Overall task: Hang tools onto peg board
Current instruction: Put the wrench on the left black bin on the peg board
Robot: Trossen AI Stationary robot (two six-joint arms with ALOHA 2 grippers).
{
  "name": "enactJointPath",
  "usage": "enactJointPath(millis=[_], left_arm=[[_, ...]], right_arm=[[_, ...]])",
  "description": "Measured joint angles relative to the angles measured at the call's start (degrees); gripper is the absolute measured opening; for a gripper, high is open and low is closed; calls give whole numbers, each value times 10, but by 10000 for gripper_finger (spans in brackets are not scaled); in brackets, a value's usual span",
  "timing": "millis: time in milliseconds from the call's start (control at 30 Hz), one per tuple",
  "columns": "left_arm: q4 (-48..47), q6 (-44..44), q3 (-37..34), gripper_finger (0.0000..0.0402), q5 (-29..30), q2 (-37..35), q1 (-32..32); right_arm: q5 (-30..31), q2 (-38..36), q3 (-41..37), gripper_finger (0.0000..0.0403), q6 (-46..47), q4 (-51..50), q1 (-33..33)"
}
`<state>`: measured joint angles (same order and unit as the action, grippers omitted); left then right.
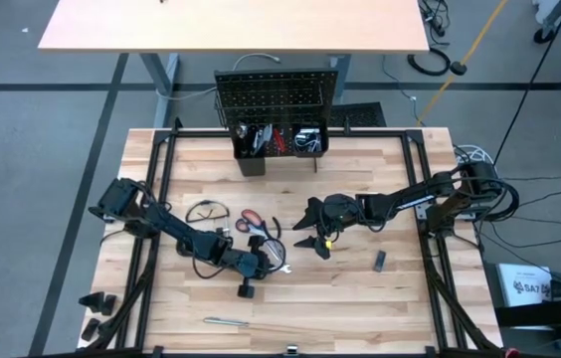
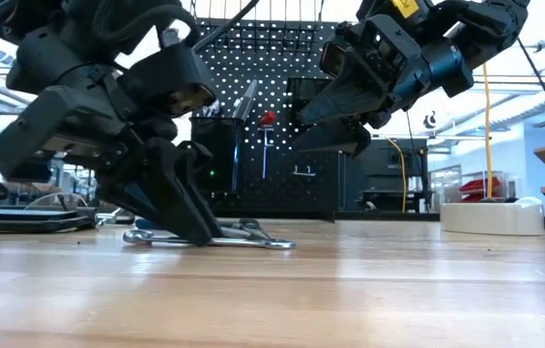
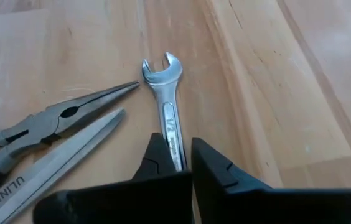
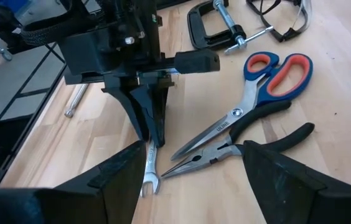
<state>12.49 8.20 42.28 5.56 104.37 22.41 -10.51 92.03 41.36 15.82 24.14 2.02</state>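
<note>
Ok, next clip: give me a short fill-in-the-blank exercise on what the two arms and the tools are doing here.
1. The left gripper has its fingers shut on the ____, which lies flat on the table.
2. Beside that tool lie the needle-nose pliers and the ____.
3. The right gripper hangs above the tools with its fingers ____.
4. The peg board stands at the table's ____ edge, away from both arms.

Missing words: wrench; scissors; open; far
</note>
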Motion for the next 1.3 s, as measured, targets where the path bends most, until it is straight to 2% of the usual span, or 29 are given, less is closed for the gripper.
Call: enactJointPath(millis=[333, 533, 733, 867, 967, 1100, 1200, 1300], left_arm=[[-35, -25, -4, 0, -24, -83, -2], [-54, -41, -7, 0, -8, -130, -1], [-137, -59, -7, 0, 7, -198, -2], [-149, -56, -54, 0, 24, -272, -1], [-114, -30, -119, 0, 33, -338, -1], [0, -1, -203, 0, 26, -405, 3], [79, 5, -243, 0, -2, -430, 6], [97, 18, -258, 0, -16, -440, 10]], right_arm=[[-3, 0, 0, 260, -40, 35, 47], [36, 9, 6, 256, -45, 48, 65], [33, 108, 101, 238, -46, 7, 85], [32, 168, 191, 231, -57, -76, 92], [53, 202, 251, 231, -60, -118, 101], [81, 244, 321, 231, -69, -172, 114], [98, 272, 366, 231, -64, -206, 122], [112, 300, 409, 231, -62, -242, 128]])
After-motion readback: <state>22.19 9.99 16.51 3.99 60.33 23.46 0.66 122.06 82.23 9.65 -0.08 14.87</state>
